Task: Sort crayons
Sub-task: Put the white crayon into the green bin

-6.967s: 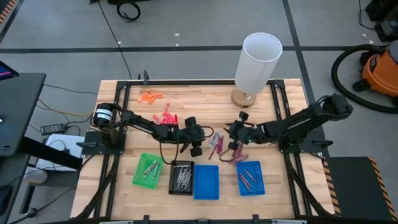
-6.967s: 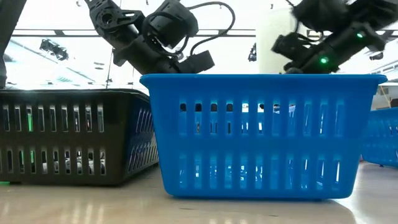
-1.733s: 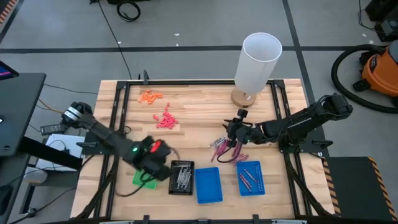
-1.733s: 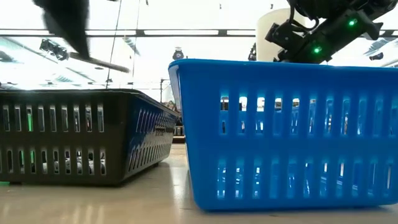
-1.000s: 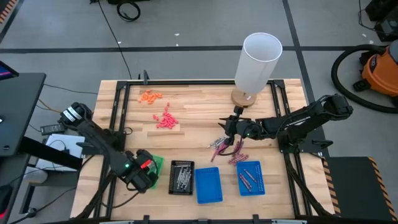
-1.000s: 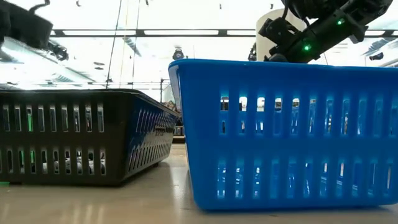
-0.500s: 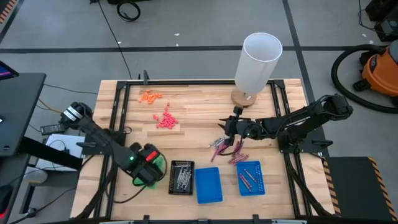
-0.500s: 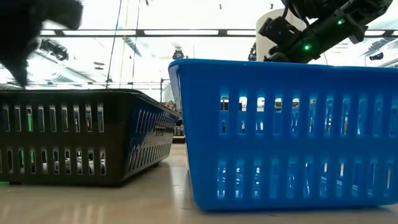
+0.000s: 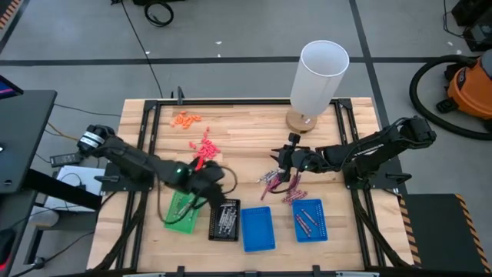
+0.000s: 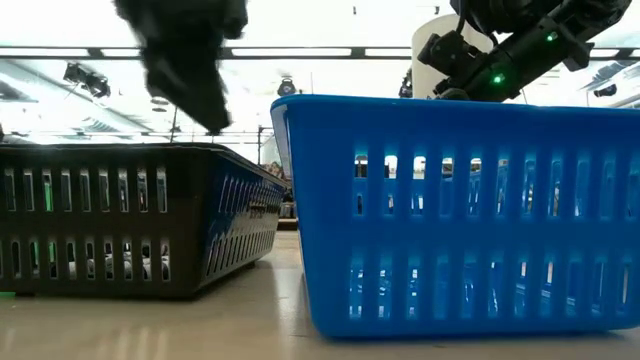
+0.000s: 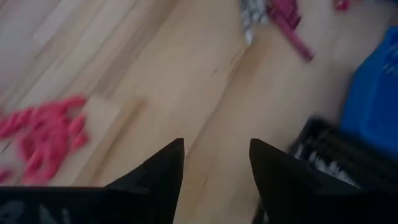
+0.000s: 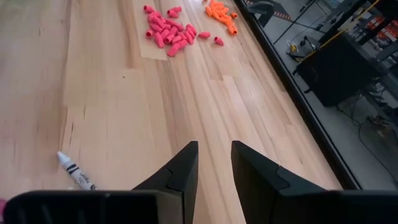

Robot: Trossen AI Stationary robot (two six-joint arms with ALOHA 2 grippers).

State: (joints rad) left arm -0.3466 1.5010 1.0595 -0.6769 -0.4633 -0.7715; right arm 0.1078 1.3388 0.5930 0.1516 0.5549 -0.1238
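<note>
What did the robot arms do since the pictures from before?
The left pincer went from the middle crayon pile down to the green tray, opened there, and has swung back up toward the middle, open and empty. The right pincer only shifted a little beside the crayon pile. The trays and the pink and orange bits stayed put.
</note>
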